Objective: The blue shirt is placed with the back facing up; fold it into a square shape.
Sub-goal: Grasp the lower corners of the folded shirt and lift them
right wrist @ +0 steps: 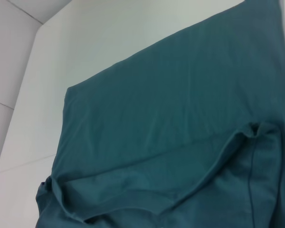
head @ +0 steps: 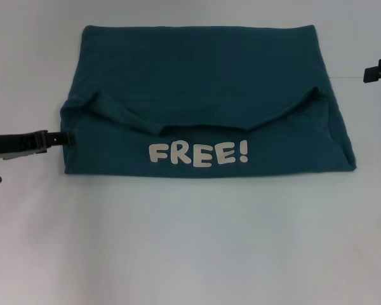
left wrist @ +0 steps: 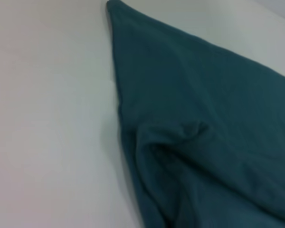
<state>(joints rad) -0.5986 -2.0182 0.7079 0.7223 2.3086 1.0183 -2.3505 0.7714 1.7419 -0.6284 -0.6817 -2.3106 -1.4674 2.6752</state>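
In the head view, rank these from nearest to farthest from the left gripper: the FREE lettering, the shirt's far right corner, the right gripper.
From the left gripper:
1. FREE lettering, on the blue shirt's near middle.
2. Far right corner, at the table's back.
3. Right gripper, at the right edge.

White table (head: 190, 241), the partly folded blue shirt (head: 203, 70) flat on it.

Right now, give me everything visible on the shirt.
The shirt is dark teal, soft matte fabric, lying flat on the white table, partly folded into a wide trapezoid. One layer is folded over, its curved edge running across the middle. The near strip shows white "FREE!" lettering, so a printed side faces up there. Small bunched folds sit at both ends of the curved edge. The left gripper meets its left edge; grip unclear. The right gripper is off to the right, apart from it.
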